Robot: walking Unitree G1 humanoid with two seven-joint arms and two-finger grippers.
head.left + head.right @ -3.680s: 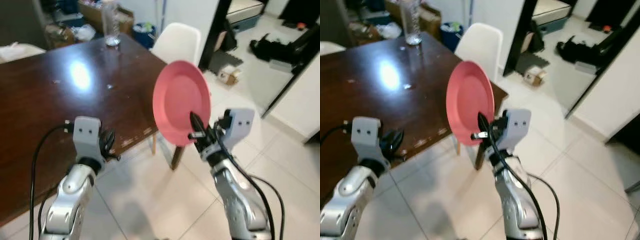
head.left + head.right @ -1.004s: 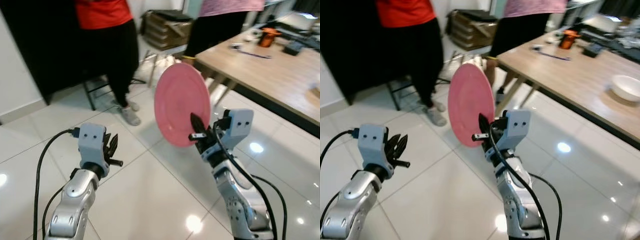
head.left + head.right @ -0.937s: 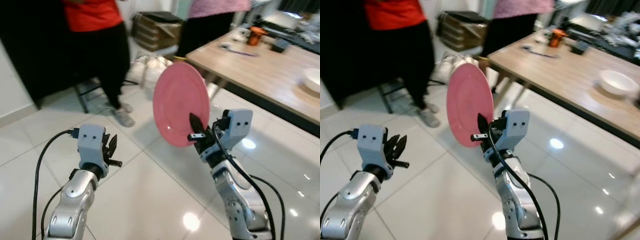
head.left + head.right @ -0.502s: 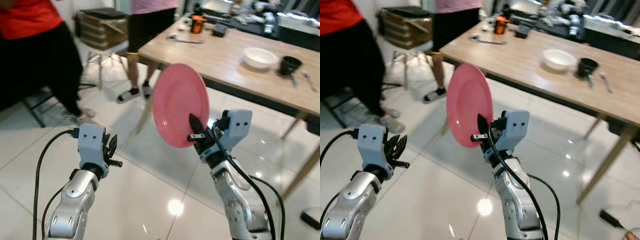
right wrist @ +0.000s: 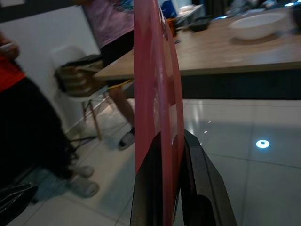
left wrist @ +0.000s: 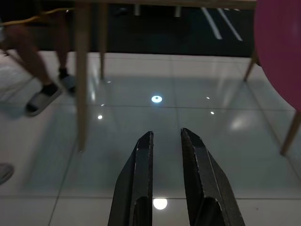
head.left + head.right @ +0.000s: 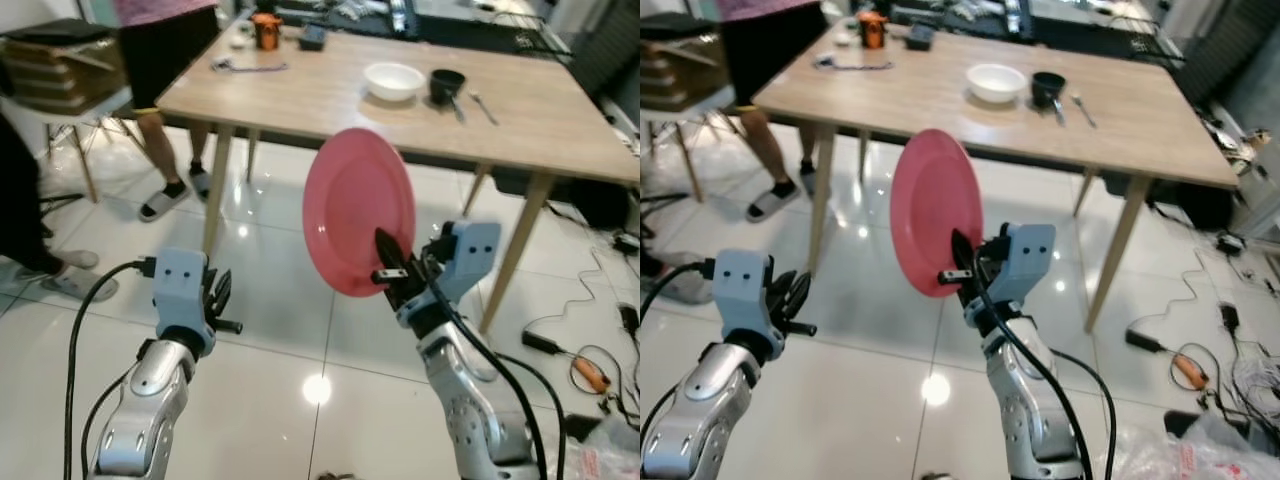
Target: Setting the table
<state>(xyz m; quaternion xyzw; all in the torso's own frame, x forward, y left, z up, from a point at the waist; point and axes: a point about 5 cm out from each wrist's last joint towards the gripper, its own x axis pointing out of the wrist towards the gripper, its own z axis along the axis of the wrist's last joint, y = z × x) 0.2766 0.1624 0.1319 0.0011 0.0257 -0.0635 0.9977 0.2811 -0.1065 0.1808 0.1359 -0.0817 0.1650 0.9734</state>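
The right gripper (image 7: 392, 272) clamps the lower rim of the upright pink plate (image 7: 358, 211), carrying it toward the wooden table (image 7: 300, 95), where it seemingly needs laying flat near the tabletop's front edge; the left gripper (image 6: 165, 155) hangs slightly parted, empty.

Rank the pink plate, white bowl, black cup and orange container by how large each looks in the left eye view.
1. pink plate, though nearest the camera
2. white bowl
3. black cup
4. orange container
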